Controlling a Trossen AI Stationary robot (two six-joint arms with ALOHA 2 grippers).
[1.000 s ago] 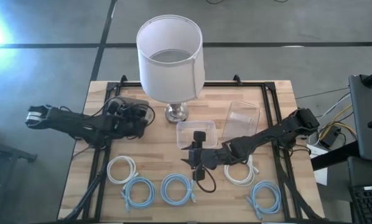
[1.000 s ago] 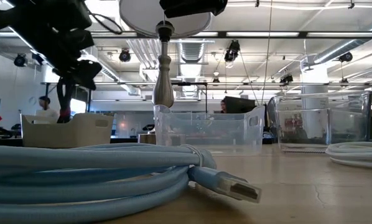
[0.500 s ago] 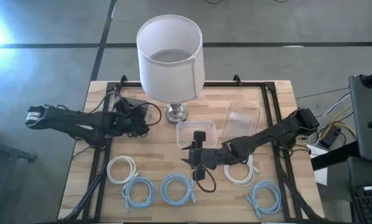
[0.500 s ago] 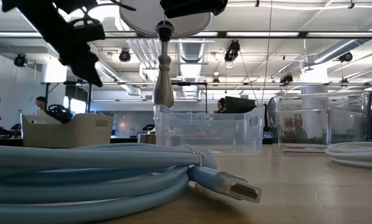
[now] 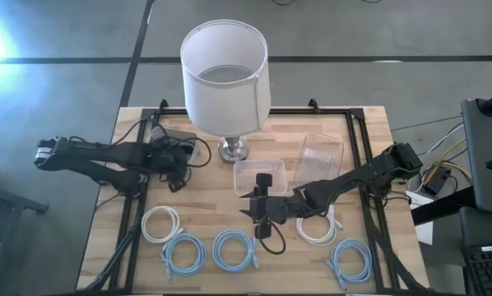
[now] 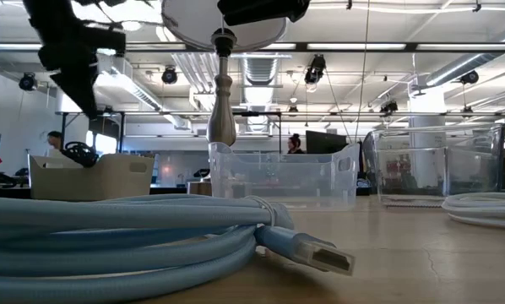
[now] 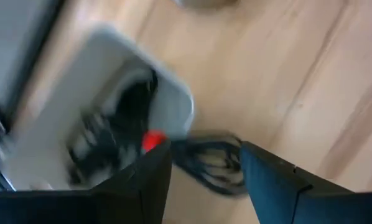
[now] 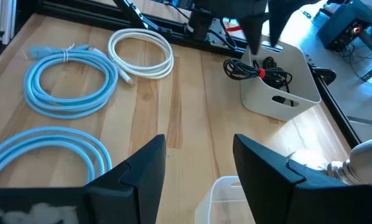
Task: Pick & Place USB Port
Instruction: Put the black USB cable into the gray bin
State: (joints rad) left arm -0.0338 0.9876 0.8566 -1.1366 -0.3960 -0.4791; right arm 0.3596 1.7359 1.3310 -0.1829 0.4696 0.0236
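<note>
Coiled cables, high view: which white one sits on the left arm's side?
The white coil at front left, above the blue coil. The other white coil lies under the right arm.

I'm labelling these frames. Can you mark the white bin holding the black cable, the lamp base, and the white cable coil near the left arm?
white bin (image 8: 284, 87), right wrist view, front wall.
lamp base (image 5: 234, 150), high view, metal foot.
white cable coil (image 5: 162, 223), high view, ring's left side.

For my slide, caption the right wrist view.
Open right gripper faces blue cable coils, a white coil and a white bin holding black cable.
</note>
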